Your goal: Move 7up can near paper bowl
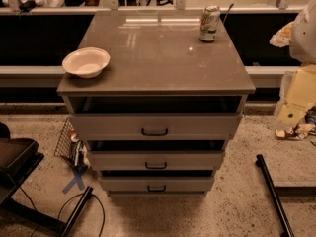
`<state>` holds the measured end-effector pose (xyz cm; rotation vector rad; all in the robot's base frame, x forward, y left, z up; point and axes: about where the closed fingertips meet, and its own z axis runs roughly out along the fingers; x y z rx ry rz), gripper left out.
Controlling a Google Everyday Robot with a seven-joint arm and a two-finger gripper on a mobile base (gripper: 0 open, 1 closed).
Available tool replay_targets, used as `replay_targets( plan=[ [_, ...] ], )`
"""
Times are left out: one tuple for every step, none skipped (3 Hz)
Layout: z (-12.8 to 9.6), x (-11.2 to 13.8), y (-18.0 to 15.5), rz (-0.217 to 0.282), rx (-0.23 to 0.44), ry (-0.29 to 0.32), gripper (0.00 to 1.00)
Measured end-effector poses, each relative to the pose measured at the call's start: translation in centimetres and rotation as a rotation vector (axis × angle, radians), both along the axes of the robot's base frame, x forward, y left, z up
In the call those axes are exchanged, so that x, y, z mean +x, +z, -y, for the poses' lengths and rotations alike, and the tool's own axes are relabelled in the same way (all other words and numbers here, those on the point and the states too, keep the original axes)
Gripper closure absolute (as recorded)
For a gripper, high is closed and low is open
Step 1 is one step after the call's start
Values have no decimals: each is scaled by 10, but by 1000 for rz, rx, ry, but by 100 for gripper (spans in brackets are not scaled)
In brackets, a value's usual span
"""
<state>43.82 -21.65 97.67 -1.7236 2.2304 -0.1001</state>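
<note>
You face a grey-brown three-drawer cabinet (113, 126) at frame centre, its glossy top reflecting overhead light. Speckled pale stone floor (237, 211) spreads below, with a blue tape cross (74, 181) lower left and a black metal bar (274, 196) lower right.

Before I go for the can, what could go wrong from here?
1. The 7up can stands near the far right edge of the cabinet top; a glancing approach by the gripper, off to the right, may tip it off.
2. The paper bowl sits at the front left corner; setting the can too close could nudge it over.
</note>
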Motion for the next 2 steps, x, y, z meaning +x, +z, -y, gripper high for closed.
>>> replay_targets(
  plan=[
    [0,0,0,0,0,0,0],
    [3,10,3,53,26,-26,0]
  ],
)
